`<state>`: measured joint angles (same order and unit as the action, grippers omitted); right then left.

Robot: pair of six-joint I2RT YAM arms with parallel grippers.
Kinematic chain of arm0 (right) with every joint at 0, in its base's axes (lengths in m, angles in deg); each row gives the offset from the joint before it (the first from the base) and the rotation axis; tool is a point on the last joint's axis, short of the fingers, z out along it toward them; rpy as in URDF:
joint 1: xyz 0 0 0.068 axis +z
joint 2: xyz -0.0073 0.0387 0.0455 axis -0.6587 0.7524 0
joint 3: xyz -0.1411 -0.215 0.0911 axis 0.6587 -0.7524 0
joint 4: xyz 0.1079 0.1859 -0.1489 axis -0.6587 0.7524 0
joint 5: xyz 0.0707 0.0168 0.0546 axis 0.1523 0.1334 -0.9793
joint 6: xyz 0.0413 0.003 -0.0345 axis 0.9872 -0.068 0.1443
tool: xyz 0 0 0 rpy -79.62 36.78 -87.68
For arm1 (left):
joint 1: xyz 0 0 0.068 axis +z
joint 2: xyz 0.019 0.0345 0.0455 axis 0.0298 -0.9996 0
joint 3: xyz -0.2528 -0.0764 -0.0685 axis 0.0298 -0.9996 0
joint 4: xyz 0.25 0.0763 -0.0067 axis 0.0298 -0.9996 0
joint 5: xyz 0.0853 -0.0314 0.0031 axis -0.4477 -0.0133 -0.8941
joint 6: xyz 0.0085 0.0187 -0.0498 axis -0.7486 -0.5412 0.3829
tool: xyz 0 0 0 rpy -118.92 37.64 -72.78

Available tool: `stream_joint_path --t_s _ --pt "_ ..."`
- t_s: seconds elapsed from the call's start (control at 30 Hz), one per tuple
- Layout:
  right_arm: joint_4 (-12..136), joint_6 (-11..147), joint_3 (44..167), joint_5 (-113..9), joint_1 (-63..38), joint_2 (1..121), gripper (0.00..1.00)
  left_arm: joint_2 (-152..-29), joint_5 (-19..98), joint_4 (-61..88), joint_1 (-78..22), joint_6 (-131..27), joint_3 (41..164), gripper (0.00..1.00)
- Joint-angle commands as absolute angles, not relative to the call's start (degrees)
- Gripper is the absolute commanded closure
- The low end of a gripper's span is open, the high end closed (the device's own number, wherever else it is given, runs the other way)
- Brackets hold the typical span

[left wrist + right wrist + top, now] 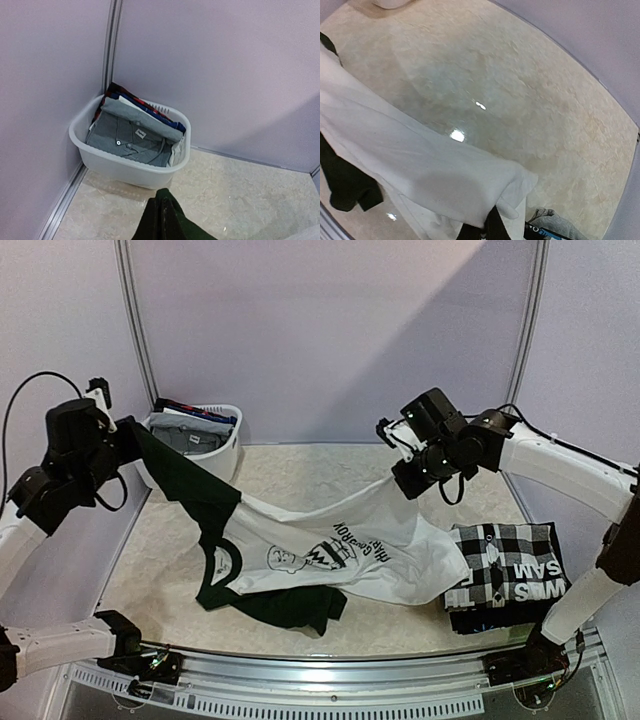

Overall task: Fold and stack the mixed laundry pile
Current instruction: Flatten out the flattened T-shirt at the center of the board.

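A white T-shirt [340, 555] with dark sleeves and a printed front hangs stretched between both arms, its lower part lying on the table. My left gripper [132, 428] is shut on one dark sleeve [170, 222], held up near the basket; its fingers are in view. My right gripper [408, 480] is shut on the white hem [420, 170], raised at mid-right. A folded black-and-white checkered shirt [505, 555] lies on a black piece with white letters [520, 592] at the right. Grey and blue garments [132, 135] fill the basket.
The white plastic basket [225, 455] stands in the back left corner against the walls. The folded stack sits close to the right arm's base. A metal rail [330, 675] runs along the near table edge. A grey cloth [552, 225] shows below the right gripper.
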<state>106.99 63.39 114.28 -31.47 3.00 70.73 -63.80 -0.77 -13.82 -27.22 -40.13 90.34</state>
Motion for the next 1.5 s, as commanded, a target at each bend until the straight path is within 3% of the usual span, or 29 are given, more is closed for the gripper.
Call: stream_joint_path --t_s 0.0,0.43,0.83,0.97,1.07,1.27,1.47 --pt "111.8 62.0 121.4 -29.4 9.0 68.7 1.00 -60.1 -5.2 -19.9 -27.3 -42.4 96.8 1.00" --pt "119.6 63.9 141.5 -17.0 23.3 64.5 1.00 -56.7 -2.2 -24.1 -27.3 -43.4 115.7 1.00" --pt "121.5 66.1 145.5 -13.3 24.7 54.7 1.00 -66.9 3.7 -28.1 -27.3 -46.7 139.2 1.00" --pt "117.4 66.1 143.8 -1.7 24.4 54.3 1.00 -76.4 4.2 -29.4 -27.3 -47.9 147.6 1.00" --pt "117.1 69.3 141.6 -0.5 16.2 56.3 1.00 -85.6 4.8 -30.9 -27.3 -49.1 153.1 1.00" --pt "112.2 74.5 132.4 -19.8 -6.3 62.3 1.00 -103.2 8.8 -28.4 -25.9 -48.4 153.8 1.00" --pt "104.6 72.8 133.2 -32.5 -20.0 79.1 1.00 -126.2 16.9 -26.5 -23.1 -44.8 161.8 1.00"
